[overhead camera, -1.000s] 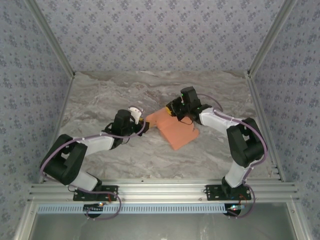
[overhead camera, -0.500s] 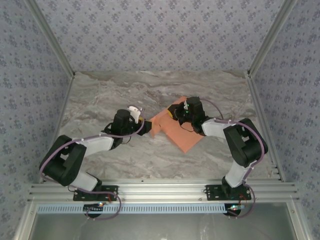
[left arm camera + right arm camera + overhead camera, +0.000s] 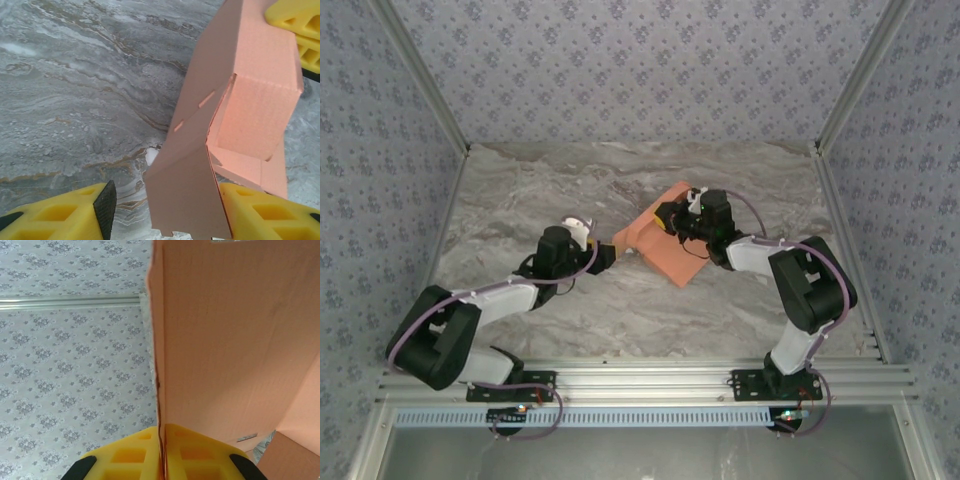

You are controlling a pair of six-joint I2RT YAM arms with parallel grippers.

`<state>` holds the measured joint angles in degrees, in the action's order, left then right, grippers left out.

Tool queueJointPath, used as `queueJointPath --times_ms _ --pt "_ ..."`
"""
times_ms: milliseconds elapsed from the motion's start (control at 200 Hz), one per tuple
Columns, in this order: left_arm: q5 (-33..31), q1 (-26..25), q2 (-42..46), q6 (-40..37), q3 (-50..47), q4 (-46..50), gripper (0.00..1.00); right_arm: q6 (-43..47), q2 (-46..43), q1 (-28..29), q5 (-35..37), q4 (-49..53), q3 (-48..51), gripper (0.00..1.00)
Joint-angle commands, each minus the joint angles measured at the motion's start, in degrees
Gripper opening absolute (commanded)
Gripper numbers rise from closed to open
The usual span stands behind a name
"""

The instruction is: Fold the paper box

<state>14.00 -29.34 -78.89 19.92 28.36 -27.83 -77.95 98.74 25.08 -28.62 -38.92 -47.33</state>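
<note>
The paper box (image 3: 662, 255) is near the middle of the marble table (image 3: 520, 200), partly folded, with its panels standing at angles to one another.

The right gripper (image 3: 666, 216) is at the box's far right side and is clamped tight on it. In the right wrist view its two yellow fingers (image 3: 120, 460) press together with the edge of an orange panel (image 3: 225, 330) pinched in the seam between them, and the card rises straight up from the grip.

The left gripper (image 3: 609, 254) is at the box's near left corner with its jaws apart at a middling width. In the left wrist view a folded flap of the box (image 3: 185, 195) lies between the yellow fingers (image 3: 55, 215). It sits close against the right-hand finger, while bare table shows between the flap and the other, black-padded finger. I cannot tell whether the flap touches the finger beside it. Nothing is squeezed in this claw. The other arm's yellow fingers (image 3: 295, 20) are on the box's far end.
</note>
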Motion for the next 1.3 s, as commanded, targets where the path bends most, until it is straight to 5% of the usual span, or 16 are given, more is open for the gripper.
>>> queueJointPath --times_ms 0,275,320,340,430,695,825,979,1294 --pt "6.1 0.1 -1.6 -1.8 1.2 -4.6 0.57 1.1 1.4 -0.2 -1.1 -2.0 -0.5 0.1" --pt "19.9 -0.1 -1.8 -1.4 2.0 -8.1 0.64 4.3 3.8 -0.7 -2.7 -2.6 -1.8 0.1" --pt "16.5 -0.1 -1.4 -1.8 2.3 -5.4 0.95 5.0 4.2 -1.0 -3.3 -2.1 -2.0 0.1" --pt "13.7 0.0 -1.2 -1.7 2.4 -4.1 0.99 5.1 4.4 -1.2 -3.8 -2.0 -2.3 0.1" --pt "6.1 1.4 0.5 -2.2 1.7 -1.0 0.99 5.3 5.7 -2.4 -6.5 -1.6 -3.3 0.1" --pt "4.1 4.0 8.2 -4.9 -7.3 -13.3 0.99 7.7 7.0 -3.6 -9.8 3.5 -5.4 0.09" --pt "-3.0 4.1 3.4 -11.5 -1.1 0.8 0.99 8.3 7.3 -3.5 -10.4 3.6 -5.1 0.09" --pt "7.1 4.5 -5.7 -15.3 5.4 1.9 0.93 7.8 7.7 -3.5 -10.9 2.5 -4.0 0.09" --pt "13.4 2.6 -15.0 -19.2 1.1 -19.9 0.92 6.5 7.4 -4.0 -12.7 1.4 -4.2 0.09"
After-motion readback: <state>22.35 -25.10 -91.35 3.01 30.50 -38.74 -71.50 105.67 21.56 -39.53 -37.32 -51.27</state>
